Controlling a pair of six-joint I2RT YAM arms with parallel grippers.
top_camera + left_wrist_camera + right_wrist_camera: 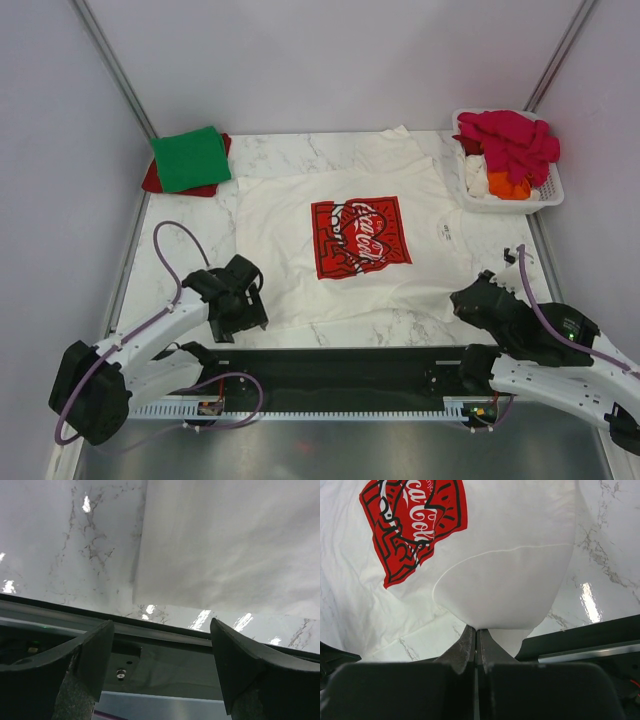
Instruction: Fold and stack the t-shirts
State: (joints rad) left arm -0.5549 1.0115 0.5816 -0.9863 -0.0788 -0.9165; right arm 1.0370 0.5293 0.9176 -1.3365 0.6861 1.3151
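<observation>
A large white t-shirt [300,250] with a red square chest print [361,236] lies spread on the marble table; it also shows in the right wrist view [510,555]. My right gripper [476,632] is shut on the white shirt's near sleeve, which bulges up from the pinched jaws; in the top view this gripper [462,300] sits at the shirt's near right corner. My left gripper [162,645] is open and empty over the table's near edge, just short of the shirt's near left corner [145,587]. In the top view it [240,310] is at that corner.
A folded green shirt [190,157] lies on a red one [152,180] at the far left. A white slatted basket [548,190] at the far right holds magenta [510,140], orange [508,185] and white cloth. A black rail [340,370] runs along the near edge.
</observation>
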